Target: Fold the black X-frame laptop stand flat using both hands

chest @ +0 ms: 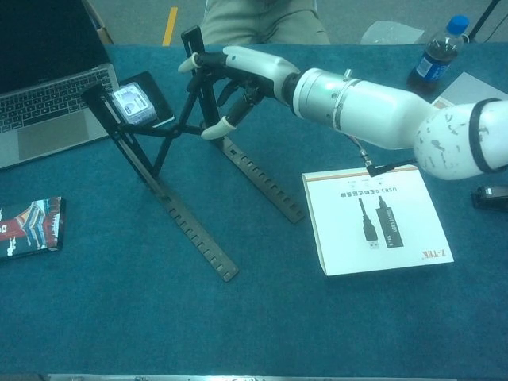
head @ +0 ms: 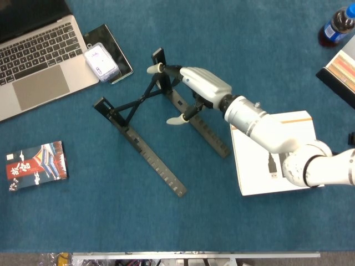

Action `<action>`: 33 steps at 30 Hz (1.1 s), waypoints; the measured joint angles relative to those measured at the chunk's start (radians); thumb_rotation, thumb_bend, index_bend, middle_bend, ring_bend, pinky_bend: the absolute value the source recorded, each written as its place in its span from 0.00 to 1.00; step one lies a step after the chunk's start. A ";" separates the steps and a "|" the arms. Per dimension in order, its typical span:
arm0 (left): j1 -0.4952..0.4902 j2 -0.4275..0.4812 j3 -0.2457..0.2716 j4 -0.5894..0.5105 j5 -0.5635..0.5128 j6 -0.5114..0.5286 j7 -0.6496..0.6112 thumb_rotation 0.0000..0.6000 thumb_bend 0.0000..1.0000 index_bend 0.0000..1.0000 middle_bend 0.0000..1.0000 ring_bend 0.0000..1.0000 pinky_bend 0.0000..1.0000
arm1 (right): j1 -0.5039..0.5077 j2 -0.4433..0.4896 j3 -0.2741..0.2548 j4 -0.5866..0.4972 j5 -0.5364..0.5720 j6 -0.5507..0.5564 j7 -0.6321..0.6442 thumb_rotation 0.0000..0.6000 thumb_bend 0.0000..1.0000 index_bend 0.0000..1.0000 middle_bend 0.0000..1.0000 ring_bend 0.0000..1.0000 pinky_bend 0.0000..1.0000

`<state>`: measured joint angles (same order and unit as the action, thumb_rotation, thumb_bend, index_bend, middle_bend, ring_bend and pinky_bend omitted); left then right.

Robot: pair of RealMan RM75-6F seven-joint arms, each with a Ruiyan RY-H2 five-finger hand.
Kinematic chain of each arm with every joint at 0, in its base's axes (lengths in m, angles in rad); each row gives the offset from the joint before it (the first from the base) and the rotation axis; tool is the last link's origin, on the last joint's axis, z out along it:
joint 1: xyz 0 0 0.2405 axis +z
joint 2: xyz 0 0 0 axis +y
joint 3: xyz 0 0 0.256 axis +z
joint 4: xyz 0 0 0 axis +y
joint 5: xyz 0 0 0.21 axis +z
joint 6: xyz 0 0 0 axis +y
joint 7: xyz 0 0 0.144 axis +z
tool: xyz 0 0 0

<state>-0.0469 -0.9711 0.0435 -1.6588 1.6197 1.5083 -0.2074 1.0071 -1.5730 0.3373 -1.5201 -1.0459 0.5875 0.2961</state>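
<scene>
The black X-frame laptop stand (head: 138,149) stands spread on the blue table, its two notched rails running toward the near right. Its left rail (chest: 171,210) rises at its far end, and the cross bars (head: 135,102) join it to the right rail (head: 208,132). My right hand (head: 198,84) grips the raised far part of the right rail, one fingertip by the rail's top and the thumb below it. In the chest view the same hand (chest: 238,73) is wrapped round that rail. My left hand is in neither view.
An open laptop (head: 39,61) sits at the far left, beside a dark tablet carrying a small white box (head: 101,62). A small book (head: 36,165) lies at the left edge. A white USB-cable carton (chest: 373,218) lies right of the stand, and a bottle (head: 335,25) stands far right.
</scene>
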 measured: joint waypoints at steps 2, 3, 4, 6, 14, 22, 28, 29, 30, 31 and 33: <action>-0.005 0.001 0.001 -0.005 0.006 -0.005 0.002 1.00 0.28 0.09 0.08 0.00 0.00 | -0.006 0.008 0.001 -0.010 -0.011 0.001 0.011 1.00 0.06 0.14 0.23 0.14 0.28; -0.006 0.001 0.001 -0.008 0.008 -0.007 0.004 1.00 0.28 0.09 0.08 0.00 0.00 | -0.010 0.013 0.001 -0.016 -0.019 0.001 0.017 1.00 0.06 0.14 0.23 0.14 0.28; -0.008 0.002 0.002 -0.012 0.010 -0.010 0.005 1.00 0.27 0.09 0.08 0.00 0.00 | -0.012 0.016 0.001 -0.019 -0.024 0.001 0.021 1.00 0.06 0.14 0.23 0.14 0.28; -0.014 0.003 0.004 -0.020 0.016 -0.019 0.007 1.00 0.28 0.09 0.08 0.00 0.00 | -0.016 0.024 -0.001 -0.022 -0.035 0.000 0.028 1.00 0.06 0.14 0.23 0.14 0.28; -0.061 0.014 0.020 -0.062 0.066 -0.080 -0.016 1.00 0.28 0.09 0.07 0.00 0.00 | -0.031 0.039 0.000 -0.036 -0.063 -0.001 0.069 1.00 0.06 0.14 0.23 0.14 0.28; -0.128 0.020 0.029 -0.130 0.091 -0.183 -0.007 0.75 0.27 0.07 0.07 0.00 0.00 | -0.049 0.064 0.004 -0.070 -0.115 0.007 0.120 1.00 0.06 0.14 0.23 0.14 0.28; -0.187 0.001 0.014 -0.200 0.050 -0.281 0.041 0.50 0.27 0.05 0.06 0.00 0.00 | -0.067 0.091 0.005 -0.104 -0.157 0.026 0.153 1.00 0.06 0.14 0.23 0.14 0.28; -0.199 -0.003 0.009 -0.211 0.034 -0.303 0.049 0.47 0.27 0.05 0.05 0.00 0.00 | -0.070 0.097 0.005 -0.109 -0.164 0.030 0.157 1.00 0.06 0.14 0.23 0.14 0.28; -0.208 -0.007 0.006 -0.219 0.022 -0.320 0.055 0.43 0.27 0.04 0.05 0.00 0.00 | -0.075 0.106 0.005 -0.117 -0.173 0.036 0.163 1.00 0.06 0.14 0.23 0.14 0.28; -0.218 -0.010 0.002 -0.227 0.008 -0.337 0.062 0.42 0.26 0.04 0.05 0.00 0.00 | -0.079 0.113 0.005 -0.123 -0.180 0.042 0.167 1.00 0.06 0.14 0.23 0.14 0.28; -0.240 -0.018 -0.008 -0.245 -0.029 -0.374 0.082 0.40 0.26 0.03 0.04 0.00 0.00 | -0.090 0.129 0.004 -0.136 -0.194 0.056 0.176 1.00 0.06 0.14 0.23 0.14 0.28</action>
<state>-0.2865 -0.9896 0.0354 -1.9036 1.5911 1.1345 -0.1258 0.9175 -1.4436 0.3415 -1.6566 -1.2399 0.6440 0.4718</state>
